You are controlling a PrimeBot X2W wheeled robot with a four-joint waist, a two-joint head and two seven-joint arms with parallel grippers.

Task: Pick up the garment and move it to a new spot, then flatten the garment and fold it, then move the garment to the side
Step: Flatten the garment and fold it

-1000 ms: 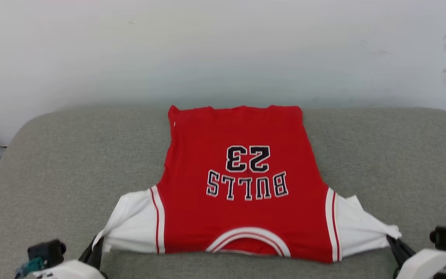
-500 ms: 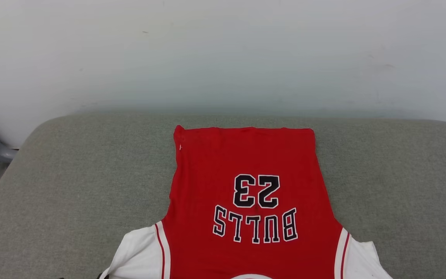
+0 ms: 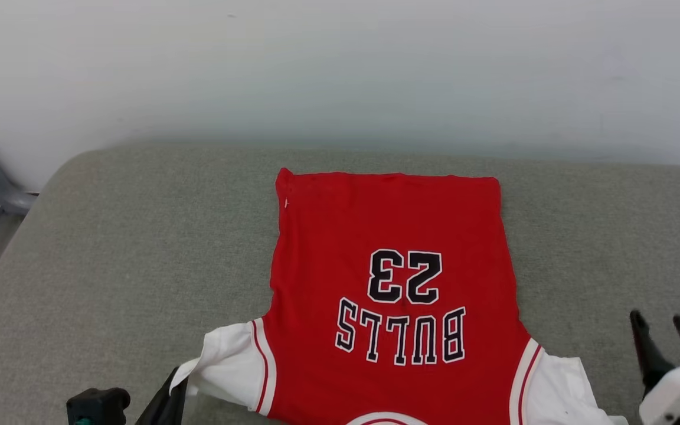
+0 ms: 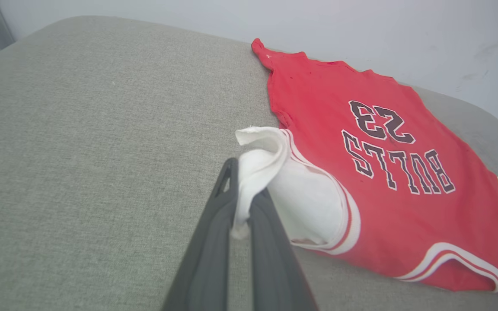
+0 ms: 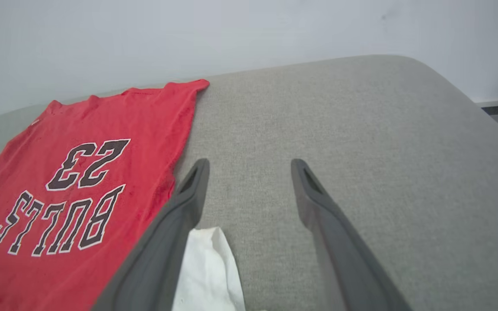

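**Red garment spread out: flattening step in hand**

One garment is found lying lettering-up at the middle of the grey cushion, with its hem toward the far edge and its collar at the near edge. The flattening step is judged to be in hand, and no fold has been made.

The left gripper is closed tight on the rim of the left white sleeve, which is bunched and raised off the cushion. The right gripper is seen with its fingers wide apart and nothing between the tips. The right white sleeve lies loose beneath it, beside one finger. Whether that sleeve lies fully flat cannot be confirmed, as its end is cut off at the frame's edge.

Next move, as judged: the left white sleeve is to be kept in the grip and brought in toward the garment's body, while the open right gripper moves up along the garment's right side toward the hem.

Count: one garment, two sleeves, two grippers, one cushion.
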